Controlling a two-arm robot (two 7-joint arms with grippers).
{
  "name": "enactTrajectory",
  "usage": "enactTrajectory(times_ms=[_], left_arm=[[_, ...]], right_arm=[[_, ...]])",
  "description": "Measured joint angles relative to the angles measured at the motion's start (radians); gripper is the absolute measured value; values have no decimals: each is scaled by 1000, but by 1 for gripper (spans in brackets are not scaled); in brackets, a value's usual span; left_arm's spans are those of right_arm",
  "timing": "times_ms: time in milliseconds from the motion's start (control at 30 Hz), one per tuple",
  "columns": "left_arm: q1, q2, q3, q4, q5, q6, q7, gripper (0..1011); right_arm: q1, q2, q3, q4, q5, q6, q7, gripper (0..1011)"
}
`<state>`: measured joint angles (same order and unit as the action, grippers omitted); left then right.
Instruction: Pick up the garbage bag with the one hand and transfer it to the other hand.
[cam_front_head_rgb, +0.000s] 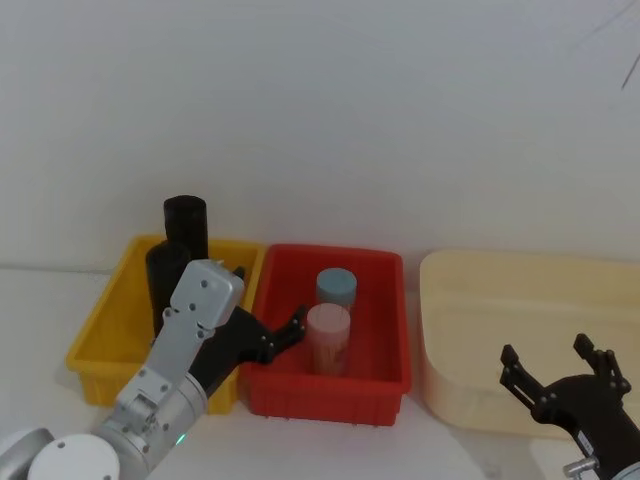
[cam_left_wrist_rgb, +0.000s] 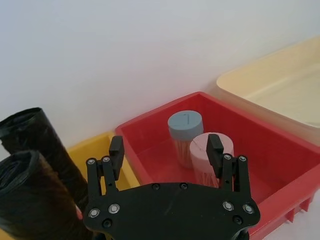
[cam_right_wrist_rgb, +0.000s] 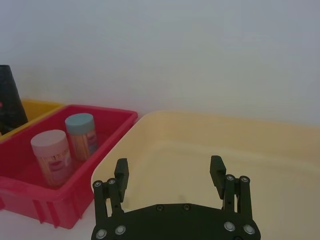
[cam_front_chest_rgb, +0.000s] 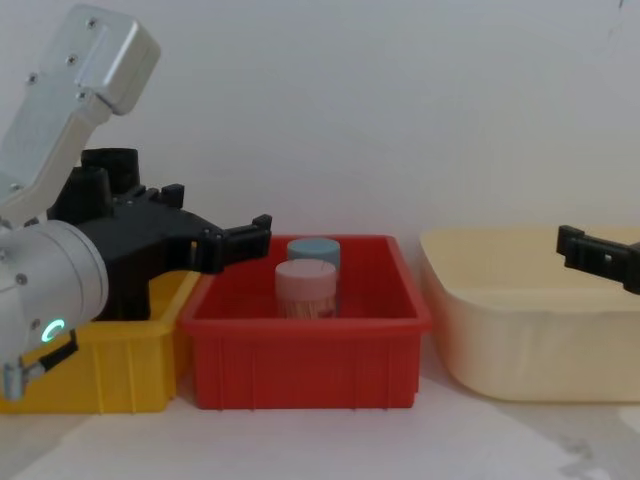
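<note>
No legible text anywhere; pink-lidded jar (cam_right_wrist_rgb: 51, 157) label print unreadable

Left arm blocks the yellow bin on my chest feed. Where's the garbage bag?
Observer: Head view shows two black garbage bag rolls upright in the yellow bin: the rear roll and the front roll, one behind the other.
Operator: Left gripper on either?
Observer: No. In the left wrist view the left gripper is open and empty, pointing over the red bin, with both rolls off to its side.
Operator: Right side ready to receive?
Observer: In the right wrist view the right gripper is open and empty, facing into the cream tub.
</note>
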<state>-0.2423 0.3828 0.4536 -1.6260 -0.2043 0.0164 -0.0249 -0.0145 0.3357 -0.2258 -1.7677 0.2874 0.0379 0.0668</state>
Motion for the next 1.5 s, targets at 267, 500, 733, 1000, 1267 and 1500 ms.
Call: enactTrajectory(times_ms=[267, 500, 733, 1000, 1267, 1500], left_arm=[[-27, 24, -4, -16, -24, 24, -67, 1001], [-45, 77, -40, -83, -70, 75, -143, 1001], [-14, 158, -134, -170, -135, 129, -199, 1001], [53, 227, -252, -234, -191, 173, -216, 1001], [114, 273, -352, -252, -244, 211, -235, 1001], [110, 277, -370, -210, -272, 217, -265, 1001]], right_arm=[[17, -17, -3, -20, 12, 46, -1, 1004], [63, -37, -17, -45, 36, 116, 17, 1004], [142, -71, -57, -55, 57, 199, 50, 1004], [232, -110, -111, -30, 63, 271, 82, 1004], [312, -143, -158, 13, 62, 341, 104, 1004], [348, -157, -176, 43, 58, 386, 116, 1004]])
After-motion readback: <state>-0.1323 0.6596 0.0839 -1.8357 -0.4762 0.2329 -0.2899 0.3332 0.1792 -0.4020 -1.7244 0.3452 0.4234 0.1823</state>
